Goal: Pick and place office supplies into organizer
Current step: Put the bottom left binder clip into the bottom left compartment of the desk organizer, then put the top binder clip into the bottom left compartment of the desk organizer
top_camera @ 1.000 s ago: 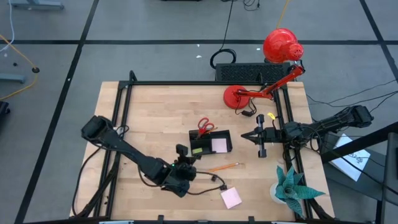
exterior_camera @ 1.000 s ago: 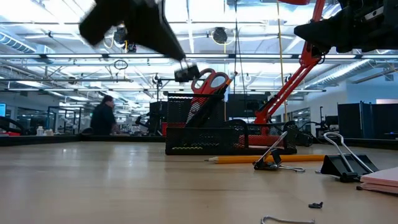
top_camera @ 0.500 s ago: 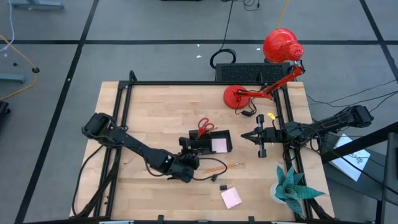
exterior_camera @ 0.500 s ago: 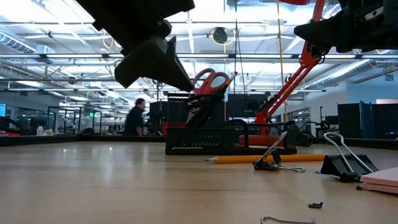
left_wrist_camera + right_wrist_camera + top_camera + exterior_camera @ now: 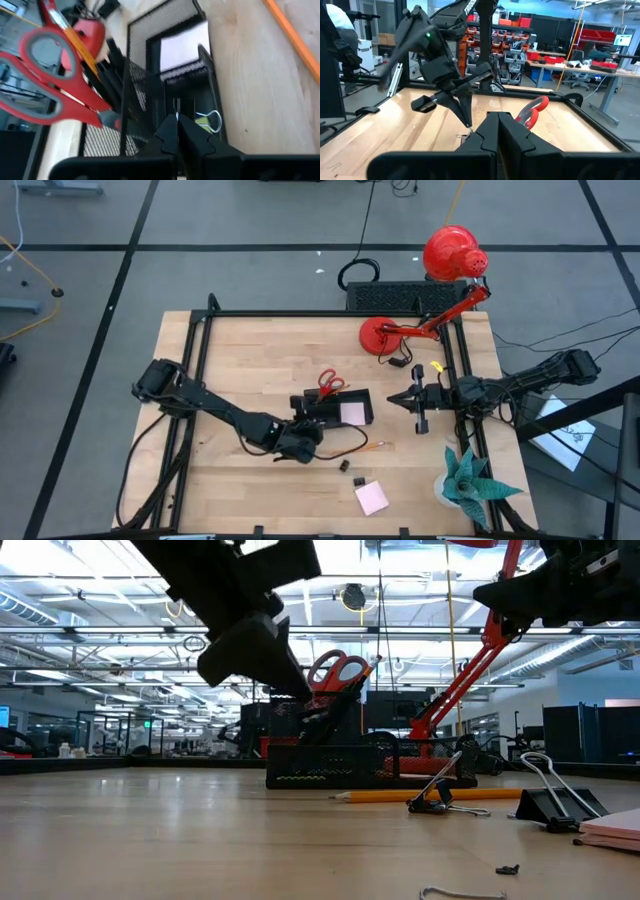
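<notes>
We saw the left gripper [image 5: 312, 416] clenched on a small black binder clip, center frame in the high view, right over the organizer [image 5: 338, 409]. Scissors [image 5: 329, 383] stood in it; orange pencil [image 5: 371, 447] and sticky pad [image 5: 372, 498] lay lower right. Right gripper [image 5: 393, 399] clenched, parked right of center.

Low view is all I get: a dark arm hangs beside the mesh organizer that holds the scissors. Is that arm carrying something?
Observer: The left gripper is shut, tips over a small compartment of the organizer. It pinches a small black binder clip.
Operator: What's in that compartment?
Observer: A wire-handled clip with a yellow-green part lies in it.
Operator: And the other arm?
Observer: The right gripper is shut and waits near the right edge of the table.
</notes>
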Motion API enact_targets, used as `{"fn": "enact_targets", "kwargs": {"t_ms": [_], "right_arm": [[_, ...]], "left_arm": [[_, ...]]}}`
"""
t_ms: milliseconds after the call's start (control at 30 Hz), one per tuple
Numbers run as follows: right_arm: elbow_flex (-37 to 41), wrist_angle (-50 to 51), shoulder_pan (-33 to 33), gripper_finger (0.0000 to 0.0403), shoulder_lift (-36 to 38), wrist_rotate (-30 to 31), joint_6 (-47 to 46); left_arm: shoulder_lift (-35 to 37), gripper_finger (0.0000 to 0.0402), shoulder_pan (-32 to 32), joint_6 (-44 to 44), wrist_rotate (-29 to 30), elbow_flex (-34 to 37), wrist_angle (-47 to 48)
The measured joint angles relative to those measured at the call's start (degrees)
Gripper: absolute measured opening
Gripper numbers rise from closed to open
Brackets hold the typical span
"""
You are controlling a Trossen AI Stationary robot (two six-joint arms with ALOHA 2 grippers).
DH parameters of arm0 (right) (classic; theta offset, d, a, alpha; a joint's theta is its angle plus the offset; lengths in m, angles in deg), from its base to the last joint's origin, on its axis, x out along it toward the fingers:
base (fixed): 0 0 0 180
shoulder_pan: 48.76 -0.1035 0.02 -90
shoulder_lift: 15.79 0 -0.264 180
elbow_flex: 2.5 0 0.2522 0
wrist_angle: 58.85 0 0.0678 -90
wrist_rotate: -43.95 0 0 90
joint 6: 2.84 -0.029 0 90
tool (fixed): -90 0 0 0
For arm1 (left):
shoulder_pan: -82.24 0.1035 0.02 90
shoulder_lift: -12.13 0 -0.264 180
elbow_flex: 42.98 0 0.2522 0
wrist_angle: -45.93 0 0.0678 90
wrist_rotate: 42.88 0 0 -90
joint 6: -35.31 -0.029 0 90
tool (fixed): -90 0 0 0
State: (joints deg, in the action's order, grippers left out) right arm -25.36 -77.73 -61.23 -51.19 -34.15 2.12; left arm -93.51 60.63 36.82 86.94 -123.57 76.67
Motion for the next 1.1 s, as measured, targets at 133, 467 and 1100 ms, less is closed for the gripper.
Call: {"fn": "enact_targets", "kwargs": {"t_ms": [133,467,1100], "right_arm": [[0.0,0.0,0.0,0.0000,0.0,0.0,-1.5],[0.0,-0.2,0.0,0.0000,0.0,0.0,-1.9],[0.0,-0.3,0.0,0.0000,0.0,0.0,-1.8]], "left_arm": [[-1.2,0.0017,0.8,1.4,-1.1,0.0,3.0],[-4.1,0.0017,1.3,2.2,-4.2,0.1,2.1],[-3.8,0.0121,1.2,-0.2,-3.4,0.0,-0.5]]}}
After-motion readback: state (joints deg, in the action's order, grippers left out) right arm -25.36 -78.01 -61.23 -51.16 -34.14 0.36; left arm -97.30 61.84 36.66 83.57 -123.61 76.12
